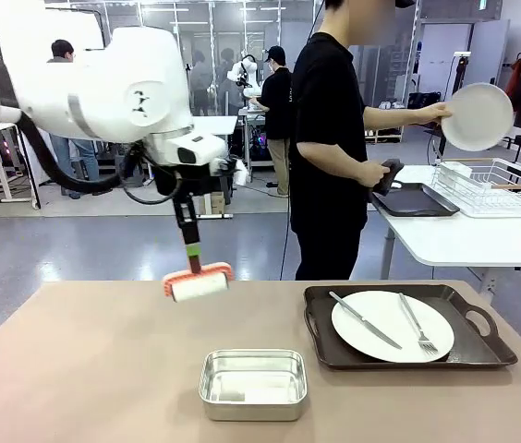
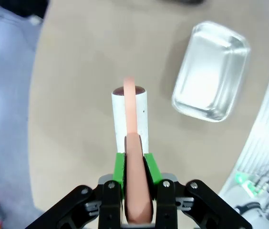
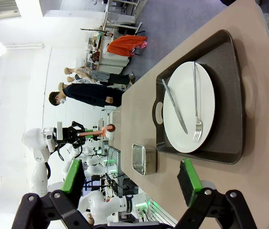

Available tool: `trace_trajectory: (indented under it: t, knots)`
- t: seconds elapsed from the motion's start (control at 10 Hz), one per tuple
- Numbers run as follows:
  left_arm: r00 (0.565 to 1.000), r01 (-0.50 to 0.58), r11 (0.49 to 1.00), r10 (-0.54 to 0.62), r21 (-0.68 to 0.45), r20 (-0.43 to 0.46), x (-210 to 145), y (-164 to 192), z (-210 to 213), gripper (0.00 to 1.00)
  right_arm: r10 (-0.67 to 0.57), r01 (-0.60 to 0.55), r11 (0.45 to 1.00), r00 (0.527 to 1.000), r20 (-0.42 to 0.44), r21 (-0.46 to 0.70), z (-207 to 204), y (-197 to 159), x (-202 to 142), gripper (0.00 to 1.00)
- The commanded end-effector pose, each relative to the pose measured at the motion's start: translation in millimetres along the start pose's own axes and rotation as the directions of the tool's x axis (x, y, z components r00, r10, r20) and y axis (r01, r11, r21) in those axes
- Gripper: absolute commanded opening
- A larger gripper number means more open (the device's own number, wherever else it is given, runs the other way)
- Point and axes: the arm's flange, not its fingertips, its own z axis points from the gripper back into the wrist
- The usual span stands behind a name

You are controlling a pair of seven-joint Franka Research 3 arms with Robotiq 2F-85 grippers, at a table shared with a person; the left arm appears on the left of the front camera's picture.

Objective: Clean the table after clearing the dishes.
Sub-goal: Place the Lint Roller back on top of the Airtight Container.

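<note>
- Tan desk (image 1: 85, 369) fills the near half of the front view; beyond it a person (image 1: 330, 138) stands at a white table (image 1: 464, 240), holding a second plate (image 1: 478, 117) over a wire rack (image 1: 491, 185).
- Robot's left hand (image 1: 191, 251) is clamped narrow on the salmon handle of a lint roller (image 1: 199, 284), which hangs over the far left-centre of the desk. The white roll does not touch the top.
- Robot's right hand (image 3: 130, 175) stands wide, with nothing between its pads.
- Dishes not yet cleared: a white plate (image 1: 385, 314) with knife (image 1: 364, 320) and fork (image 1: 416, 323) sits on a dark tray (image 1: 482, 323) at the far right.
- A steel pan (image 1: 253, 383) sits near centre, just left of the tray.
- Risk: a sweep toward the right would likely knock the pan or the tray rim, since both lie in that path.
- Risk: the pads pinch only the thin handle, so pressing down could make the roller twist or slip.
- Risk: rolling now leaves the patch under the tray uncleaned.
</note>
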Motion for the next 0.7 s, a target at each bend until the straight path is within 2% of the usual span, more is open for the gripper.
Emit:
trace_trajectory:
  t: [0.0, 0.2, 0.4, 0.5, 0.6]
  knots:
    - [0.993, 0.117, 0.99, -0.117, -0.081, 0.013, 14, -8, 6, 0.22, 0.005, -0.005, 1.0, 1.0, 0.004, 0.003, 1, 4, -1, 1.0]
    - [0.972, 0.234, 0.959, -0.233, -0.163, 0.024, 43, -35, -13, 0.22, 0.005, -0.005, 1.0, 1.0, 0.004, 0.003, 1, 4, -1, 1.0]
    - [0.97, 0.24, 0.956, -0.241, -0.17, 0.013, 59, -50, -26, 0.22, 0.005, -0.005, 1.0, 1.0, 0.004, 0.003, 1, 4, -1, 1.0]
    - [0.966, 0.25, 0.957, -0.257, -0.149, -0.031, 65, -56, -36, 0.22, 0.005, -0.005, 1.0, 1.0, 0.004, 0.003, 1, 4, -1, 1.0]
    - [0.959, 0.277, 0.942, -0.283, -0.19, -0.003, 72, -62, -44, 0.22, 0.005, -0.005, 1.0, 1.0, 0.004, 0.003, 1, 4, -1, 1.0]
